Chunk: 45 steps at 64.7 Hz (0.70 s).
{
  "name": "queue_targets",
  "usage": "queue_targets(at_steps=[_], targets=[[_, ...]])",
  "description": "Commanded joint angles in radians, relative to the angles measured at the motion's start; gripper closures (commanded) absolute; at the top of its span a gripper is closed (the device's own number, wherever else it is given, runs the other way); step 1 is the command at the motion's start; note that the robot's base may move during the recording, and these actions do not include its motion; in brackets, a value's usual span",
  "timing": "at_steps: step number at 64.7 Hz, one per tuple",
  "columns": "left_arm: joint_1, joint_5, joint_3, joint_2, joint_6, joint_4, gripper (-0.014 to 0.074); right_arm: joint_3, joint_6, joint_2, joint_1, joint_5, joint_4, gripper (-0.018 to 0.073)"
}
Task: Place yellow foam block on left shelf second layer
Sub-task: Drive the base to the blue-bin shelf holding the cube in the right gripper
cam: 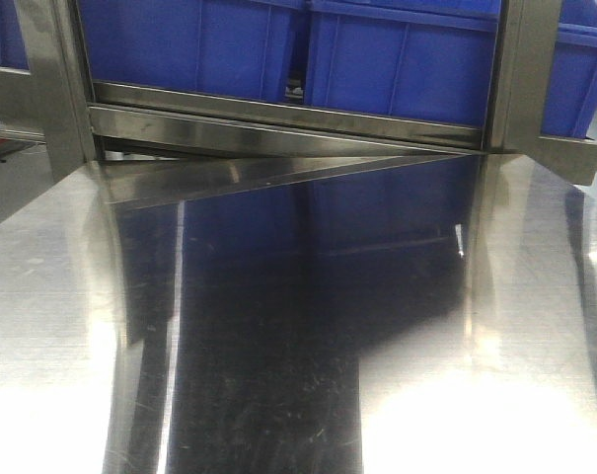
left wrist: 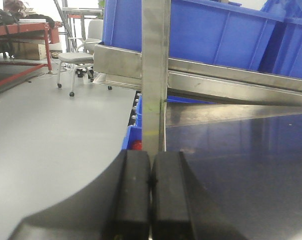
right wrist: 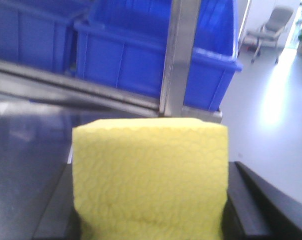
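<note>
In the right wrist view the bright, matte yellow foam block (right wrist: 150,170) fills the lower middle of the frame, and its bottom edge is cut off. It sits clamped in the right tool (right wrist: 151,220). Of that tool only one black finger (right wrist: 258,202) against the block's right side and a dark sliver at its left can be seen. Whether the block touches the dark polished steel shelf surface (right wrist: 26,145) cannot be told. Beyond it stand a brushed steel upright post (right wrist: 183,55) and large blue plastic bins (right wrist: 136,60), blurred.

The left tool (left wrist: 151,172) is clenched, its black pads pressed together on nothing. Straight ahead of it another steel post (left wrist: 154,75) marks the shelf's left edge. Left of that edge the grey floor (left wrist: 51,150) lies open as far as a white office chair (left wrist: 78,55). A lower blue bin (left wrist: 133,135) peeks out beside the post, mostly hidden.

The front view takes in mostly the reflective surface (cam: 298,346), with glare washing out its near corners. The bins (cam: 407,59) sit above a steel rail (cam: 278,123), cropped at the top.
</note>
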Motion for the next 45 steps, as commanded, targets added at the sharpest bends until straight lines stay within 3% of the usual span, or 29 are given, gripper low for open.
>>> queue_targets(at_steps=[1, 45], targets=[[-0.008, -0.082, 0.026, 0.008, -0.004, -0.002, 0.046, -0.028, -0.011, -0.032, -0.006, -0.102, 0.008, 0.0271], [-0.008, -0.082, 0.026, 0.008, -0.004, -0.002, 0.046, -0.028, -0.011, -0.045, -0.006, -0.1, 0.008, 0.0271]])
